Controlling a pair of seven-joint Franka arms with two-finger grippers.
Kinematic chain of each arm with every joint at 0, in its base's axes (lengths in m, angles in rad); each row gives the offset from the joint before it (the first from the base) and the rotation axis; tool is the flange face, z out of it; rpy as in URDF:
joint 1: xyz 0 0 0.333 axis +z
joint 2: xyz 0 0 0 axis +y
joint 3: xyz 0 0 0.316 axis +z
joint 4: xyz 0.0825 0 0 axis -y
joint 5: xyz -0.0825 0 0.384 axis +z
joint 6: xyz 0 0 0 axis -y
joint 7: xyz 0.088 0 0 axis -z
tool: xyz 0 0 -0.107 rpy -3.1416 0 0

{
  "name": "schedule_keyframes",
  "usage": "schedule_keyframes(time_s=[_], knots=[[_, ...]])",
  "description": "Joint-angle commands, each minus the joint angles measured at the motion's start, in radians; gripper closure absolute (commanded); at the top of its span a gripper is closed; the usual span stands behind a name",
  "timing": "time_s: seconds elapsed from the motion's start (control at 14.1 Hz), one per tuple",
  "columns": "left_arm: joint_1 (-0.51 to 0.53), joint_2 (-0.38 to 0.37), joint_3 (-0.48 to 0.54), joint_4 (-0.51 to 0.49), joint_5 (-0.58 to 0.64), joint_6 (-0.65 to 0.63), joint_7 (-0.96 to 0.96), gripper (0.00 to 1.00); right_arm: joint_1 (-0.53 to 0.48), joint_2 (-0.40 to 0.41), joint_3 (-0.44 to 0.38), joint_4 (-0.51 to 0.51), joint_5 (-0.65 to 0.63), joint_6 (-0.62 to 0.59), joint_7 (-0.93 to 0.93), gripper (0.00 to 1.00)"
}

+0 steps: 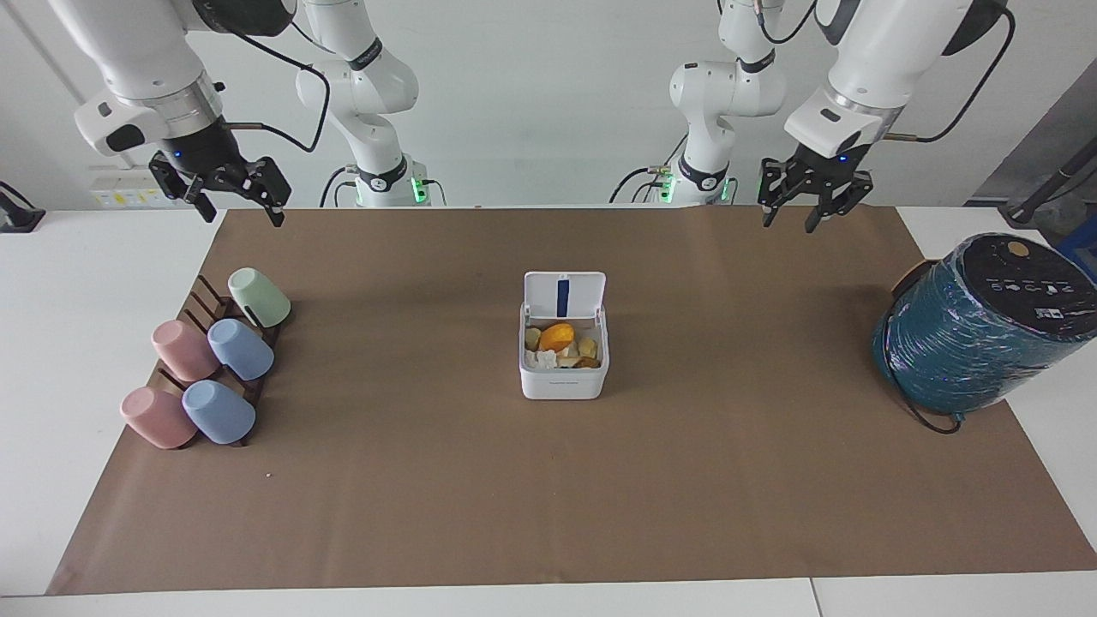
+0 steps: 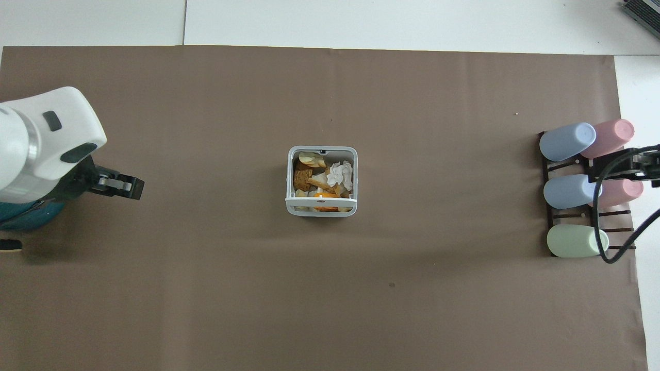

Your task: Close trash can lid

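The trash can (image 1: 563,378) is a small white square box in the middle of the brown mat, filled with orange peel, tissue and food scraps. It also shows in the overhead view (image 2: 322,152). Its lid (image 1: 564,296) stands upright on the hinge at the side nearer the robots, blue stripe facing outward; from overhead the lid (image 2: 320,199) is seen edge-on. My left gripper (image 1: 788,221) is open and empty, raised over the mat between the teal cylinder and the can, well apart from the can; it also shows in the overhead view (image 2: 125,186). My right gripper (image 1: 243,214) is open and empty, waiting over the cup rack.
A large teal wrapped cylinder (image 1: 977,330) with a black cable lies at the left arm's end of the table. A dark rack (image 1: 206,296) holding several pastel cups (image 1: 242,349) stands at the right arm's end. The brown mat (image 1: 548,497) covers most of the table.
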Motion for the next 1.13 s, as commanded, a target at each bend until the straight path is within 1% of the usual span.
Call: schedule_keyframes(time_s=[0.0,0.07,0.14,0.35,0.64,0.78,1.06], knots=[[-0.088,-0.093,0.013,-0.143,0.015,0.084,-0.017,0.82,-0.008,-0.018,0.005,-0.01,0.02,-0.016,-0.022,0.0],[-0.112,-0.104,0.013,-0.165,0.015,0.1,-0.048,0.92,-0.008,-0.018,0.005,-0.01,0.02,-0.016,-0.022,0.0],[-0.146,-0.116,0.013,-0.191,0.015,0.127,-0.083,0.99,-0.008,-0.018,0.005,-0.01,0.02,-0.016,-0.022,0.0],[-0.236,-0.125,0.006,-0.248,0.015,0.212,-0.114,1.0,-0.008,-0.018,0.005,-0.01,0.02,-0.016,-0.022,0.0],[-0.347,-0.104,0.006,-0.265,0.015,0.31,-0.18,1.0,-0.008,-0.018,0.005,-0.01,0.02,-0.016,-0.022,0.0],[-0.398,-0.075,0.006,-0.266,0.015,0.386,-0.182,1.0,-0.008,-0.018,0.005,-0.01,0.02,-0.016,-0.022,0.0],[-0.454,-0.003,0.006,-0.261,0.015,0.471,-0.205,1.0,-0.008,-0.018,0.005,-0.01,0.02,-0.016,-0.022,0.0]])
